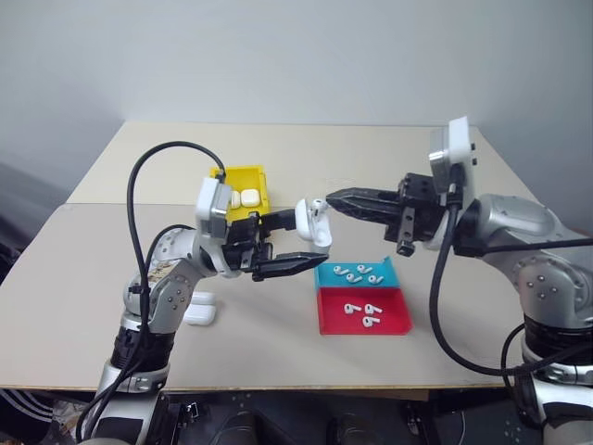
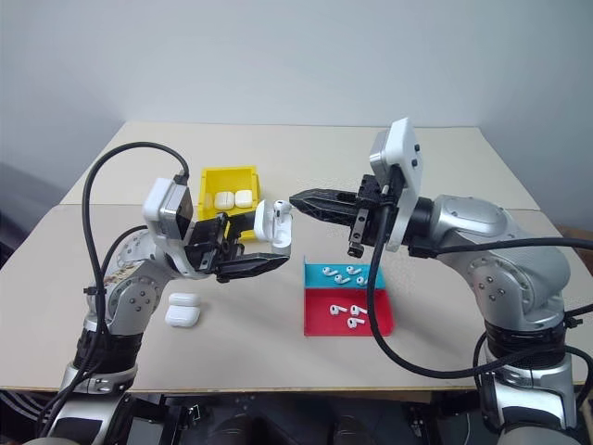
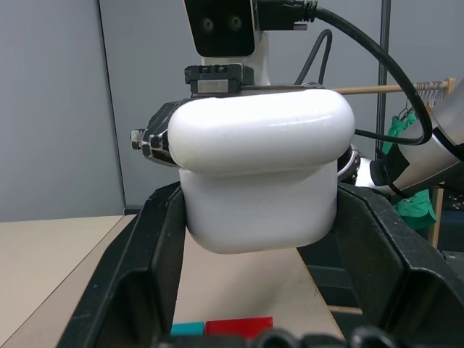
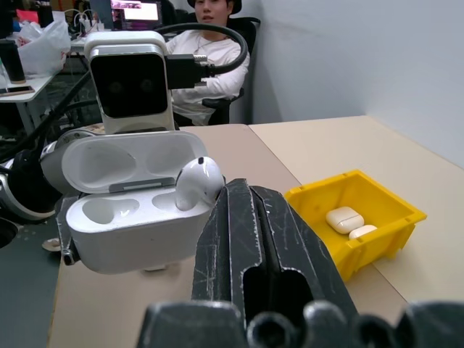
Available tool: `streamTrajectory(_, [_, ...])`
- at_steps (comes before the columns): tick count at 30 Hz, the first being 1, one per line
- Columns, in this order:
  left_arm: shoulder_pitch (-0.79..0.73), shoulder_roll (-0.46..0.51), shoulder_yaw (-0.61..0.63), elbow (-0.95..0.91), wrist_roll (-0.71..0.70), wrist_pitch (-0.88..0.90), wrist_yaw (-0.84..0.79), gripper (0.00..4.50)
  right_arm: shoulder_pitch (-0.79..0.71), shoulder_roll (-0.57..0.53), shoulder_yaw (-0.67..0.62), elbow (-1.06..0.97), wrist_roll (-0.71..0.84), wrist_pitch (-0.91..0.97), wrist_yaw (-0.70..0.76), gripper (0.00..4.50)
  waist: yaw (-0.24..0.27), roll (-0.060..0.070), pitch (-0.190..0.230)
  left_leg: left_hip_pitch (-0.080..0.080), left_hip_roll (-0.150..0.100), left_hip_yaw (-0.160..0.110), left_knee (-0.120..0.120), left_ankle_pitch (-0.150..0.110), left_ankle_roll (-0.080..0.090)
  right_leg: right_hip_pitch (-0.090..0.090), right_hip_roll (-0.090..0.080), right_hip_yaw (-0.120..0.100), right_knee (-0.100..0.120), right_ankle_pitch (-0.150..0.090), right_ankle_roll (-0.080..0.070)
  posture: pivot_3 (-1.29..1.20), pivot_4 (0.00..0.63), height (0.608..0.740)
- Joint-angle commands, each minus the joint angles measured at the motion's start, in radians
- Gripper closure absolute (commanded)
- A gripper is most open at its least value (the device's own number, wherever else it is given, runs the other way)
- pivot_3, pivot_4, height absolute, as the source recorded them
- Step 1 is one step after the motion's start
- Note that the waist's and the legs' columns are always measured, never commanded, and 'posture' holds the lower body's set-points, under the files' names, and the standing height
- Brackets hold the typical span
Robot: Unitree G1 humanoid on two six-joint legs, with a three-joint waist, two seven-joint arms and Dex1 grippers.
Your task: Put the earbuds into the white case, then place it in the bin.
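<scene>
White case (image 4: 134,210), lid up: clamped by left gripper (image 1: 295,243). Right gripper (image 1: 335,198) (fingers together) pinches earbud (image 4: 198,181) at its socket.

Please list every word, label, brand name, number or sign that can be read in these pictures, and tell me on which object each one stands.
There is no readable text.
The white case, yellow bin, teal tray and red tray carry no print.
The bright screen behind the person is too blurred to read.

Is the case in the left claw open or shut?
Open: the white case has its lid swung back, both sockets showing, with an earbud at one.
</scene>
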Motion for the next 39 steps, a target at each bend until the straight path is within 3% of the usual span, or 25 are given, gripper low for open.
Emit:
streamTrajectory(1, [-0.013,-0.002,0.009,-0.024,-0.012,-0.011,0.002,1.71,-0.023,0.001,-0.011,-0.032,0.021,-0.003,-0.001,4.42,0.000,0.000,0.000,0.000,0.000,0.000,0.000,0.000,0.000,0.000,0.000,0.000,0.000,0.000,0.000,0.00,0.150,0.740])
streamTrajectory(39, [-0.013,-0.012,0.008,-0.012,-0.005,-0.021,0.009,1.71,0.013,-0.053,-0.034,-0.082,0.078,0.008,-0.007,4.42,0.000,0.000,0.000,0.000,0.000,0.000,0.000,0.000,0.000,0.000,0.000,0.000,0.000,0.000,0.000,0.00,0.150,0.740])
